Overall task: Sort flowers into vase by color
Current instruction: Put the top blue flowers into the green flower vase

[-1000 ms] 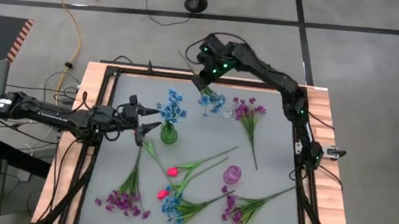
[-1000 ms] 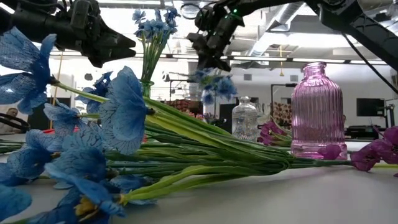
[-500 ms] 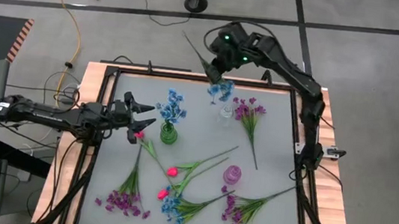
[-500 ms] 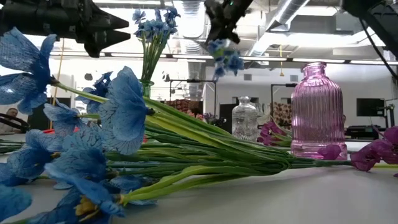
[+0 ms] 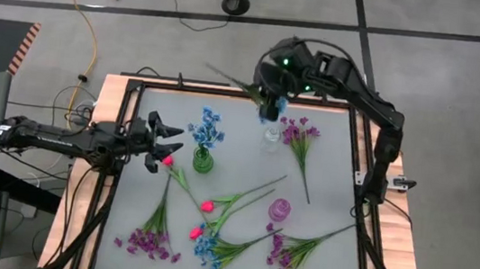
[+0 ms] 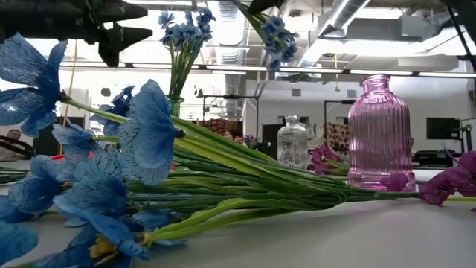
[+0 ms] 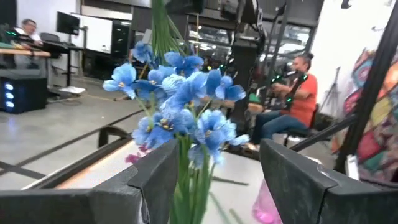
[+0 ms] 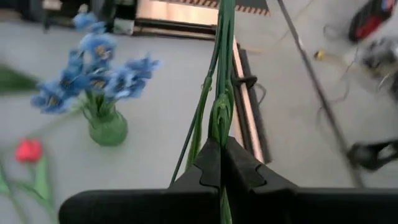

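My right gripper hangs high over the table's far edge, shut on a blue flower sprig; its clusters dangle above the clear vase. A green vase left of centre holds blue flowers upright by their stems. My left gripper stands open just left of that vase, the blue flowers ahead of its fingers, touching nothing. A pink vase stands nearer the front. My right gripper pinches the sprig's thin green stem between its two shut fingers, coming from above and slanting down. The long bare stem end sticks out toward the far left. The blue clusters hang below the fingers, lifted clear of the table.
Loose sprigs lie across the table's middle and front: purple ones, pink-red buds and a blue one. A raised frame runs around the table.
My right gripper has risen with the blue sprig, drifted slightly toward the table's right and rolled its wrist; the sprig has gone from just above the table to high above the clear vase. My left gripper has drawn back a little from the green vase toward the left edge.
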Motion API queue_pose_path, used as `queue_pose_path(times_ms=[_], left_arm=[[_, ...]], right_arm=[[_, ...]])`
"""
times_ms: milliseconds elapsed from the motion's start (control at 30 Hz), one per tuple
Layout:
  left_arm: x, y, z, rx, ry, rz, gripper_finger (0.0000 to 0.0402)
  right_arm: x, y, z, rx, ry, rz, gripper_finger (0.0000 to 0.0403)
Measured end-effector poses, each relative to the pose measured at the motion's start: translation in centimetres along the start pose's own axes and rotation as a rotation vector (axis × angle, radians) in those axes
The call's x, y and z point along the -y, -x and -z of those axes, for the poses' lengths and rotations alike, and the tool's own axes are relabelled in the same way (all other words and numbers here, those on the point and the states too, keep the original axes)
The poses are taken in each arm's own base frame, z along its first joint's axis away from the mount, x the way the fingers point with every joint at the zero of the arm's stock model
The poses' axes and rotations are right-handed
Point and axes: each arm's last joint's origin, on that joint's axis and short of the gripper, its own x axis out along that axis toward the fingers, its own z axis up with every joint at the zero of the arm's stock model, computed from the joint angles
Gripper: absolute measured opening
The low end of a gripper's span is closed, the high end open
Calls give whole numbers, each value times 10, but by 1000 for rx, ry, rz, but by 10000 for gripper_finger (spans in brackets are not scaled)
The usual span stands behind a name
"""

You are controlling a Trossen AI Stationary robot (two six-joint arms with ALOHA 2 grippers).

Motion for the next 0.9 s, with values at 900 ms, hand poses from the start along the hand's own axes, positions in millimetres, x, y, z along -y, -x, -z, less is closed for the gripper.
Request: queue_pose_path(times_ms=[900], left_arm=[[10, 7, -44, 219, 436, 222, 212]], right_arm=[[-136, 25, -40, 48, 961, 100, 34]])
